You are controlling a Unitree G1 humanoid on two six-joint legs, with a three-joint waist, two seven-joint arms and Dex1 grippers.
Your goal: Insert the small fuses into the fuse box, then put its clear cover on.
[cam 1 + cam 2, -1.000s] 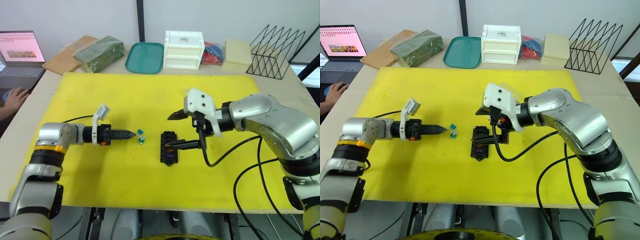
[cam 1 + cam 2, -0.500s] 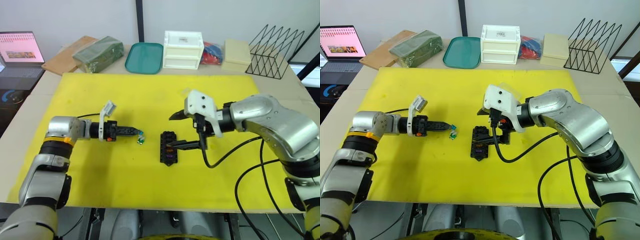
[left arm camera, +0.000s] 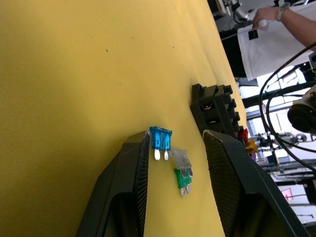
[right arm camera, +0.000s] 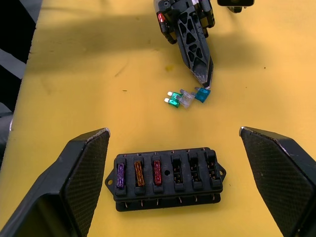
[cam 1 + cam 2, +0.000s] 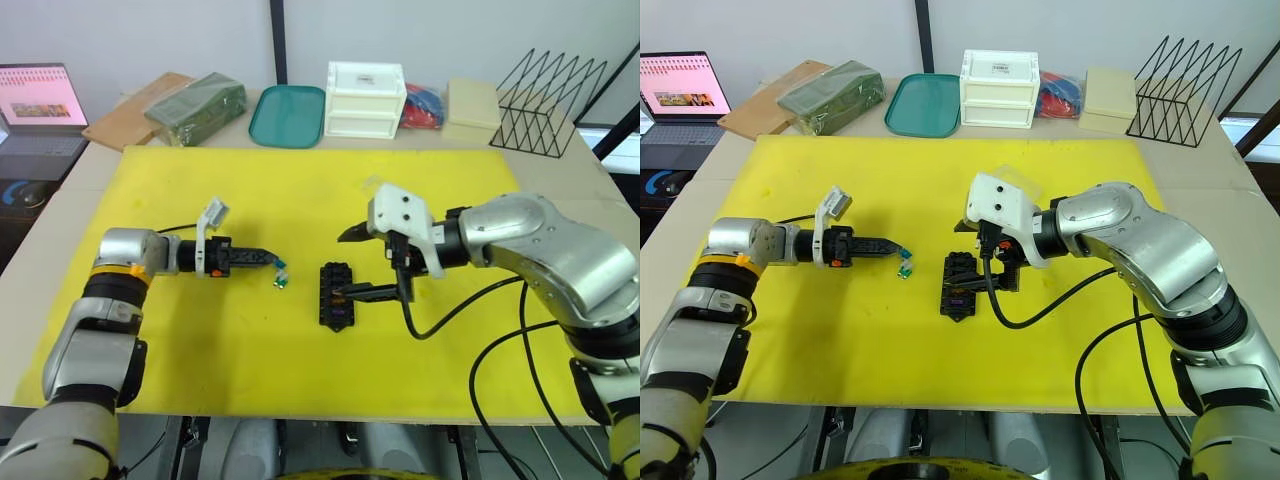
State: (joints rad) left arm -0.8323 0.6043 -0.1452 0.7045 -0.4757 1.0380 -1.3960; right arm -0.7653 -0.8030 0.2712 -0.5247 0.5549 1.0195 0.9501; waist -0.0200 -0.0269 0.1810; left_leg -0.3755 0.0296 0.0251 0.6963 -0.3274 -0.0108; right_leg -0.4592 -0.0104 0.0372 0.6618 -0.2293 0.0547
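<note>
I have the fuse box (image 4: 168,177) lying flat on the yellow mat (image 5: 300,190), and I'll place everything else from it. Three of its slots are filled: purple, orange and red fuses side by side at one end of a row; the other slots of that row look empty. Three loose fuses (image 4: 187,97) lie in a tight cluster a short way off the box, on its left-arm side: a blue one (image 3: 160,139), a clear-grey one (image 3: 181,159) and a green one (image 3: 182,178), touching or nearly so.

My left gripper (image 3: 175,143) is down at that cluster with its fingers parted, empty; the blue fuse sits against the inner face of one finger and the other two lie in the gap. My right gripper (image 4: 173,143) hovers over the box, spread wide and holding nothing, one finger on either side of it.

I'd judge these fuses feather-light, hard and slick, so they will skate or flip if nudged. The plastic head is the place to pinch, across its flat faces, leaving the metal blades free to enter a slot. With three so close together, closing now risks catching two at once or flicking one away, so I'd single out the blue one first. I can't pick out the clear cover with any certainty.
</note>
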